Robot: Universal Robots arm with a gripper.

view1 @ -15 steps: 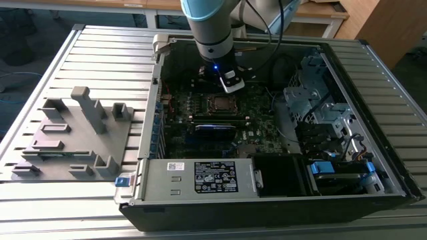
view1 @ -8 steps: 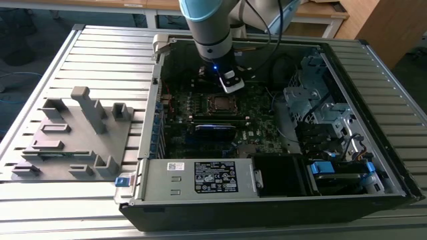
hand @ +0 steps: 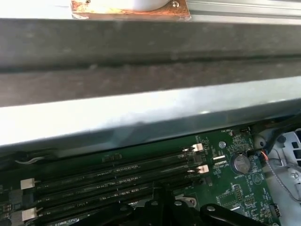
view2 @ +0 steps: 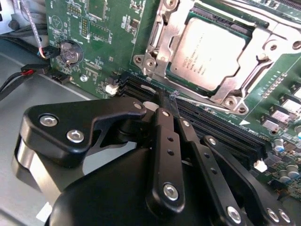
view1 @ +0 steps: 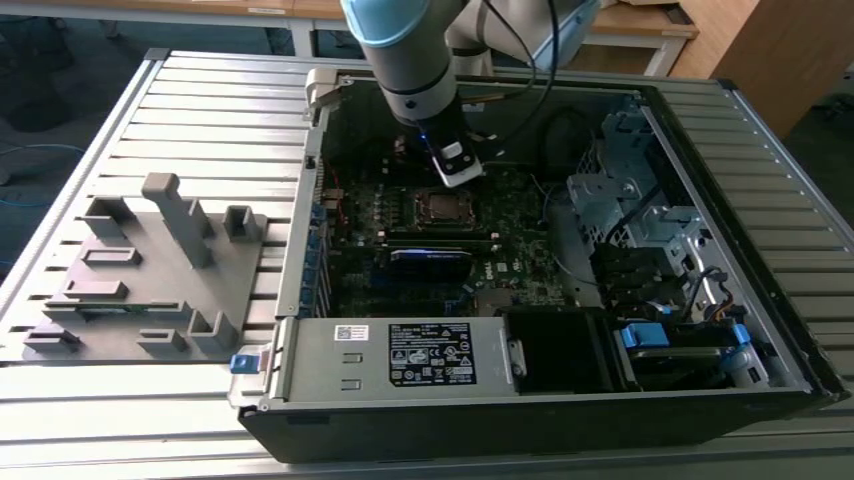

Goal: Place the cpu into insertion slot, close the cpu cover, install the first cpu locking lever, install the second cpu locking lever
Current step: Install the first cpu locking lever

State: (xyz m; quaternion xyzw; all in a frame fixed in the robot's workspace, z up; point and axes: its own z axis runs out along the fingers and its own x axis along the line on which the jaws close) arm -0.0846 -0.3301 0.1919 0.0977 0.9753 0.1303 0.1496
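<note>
You have the open computer case (view1: 534, 250) lying on the slatted table (view1: 200, 100), and the arm (view1: 414, 60) reaches down into it over the green motherboard (view1: 494, 260). In the second wrist view the cpu (view2: 211, 54) already sits flat in the insertion slot (view2: 235, 96), silver top up, and the cpu cover (view2: 162, 44) lies down around it, its frame closing the chip in its square window. So judge the placing and the cover as done, and the work as standing at the locking levers. The gripper (view2: 170, 101) has its fingers drawn together to a narrow tip with nothing between them, and that tip is down at a thin bright wire, probably a lever (view2: 207, 102), running along the socket's edge beside the memory slots (view2: 207, 125). A move here calls for a sideways push that keeps the tip on the wire without slipping onto the slots or the board. You cannot tell whether the tip truly touches the wire, nor whether either lever is hooked. The socket's far side is cut off. In the first wrist view the case wall (hand: 150, 103) covers the socket.
</note>
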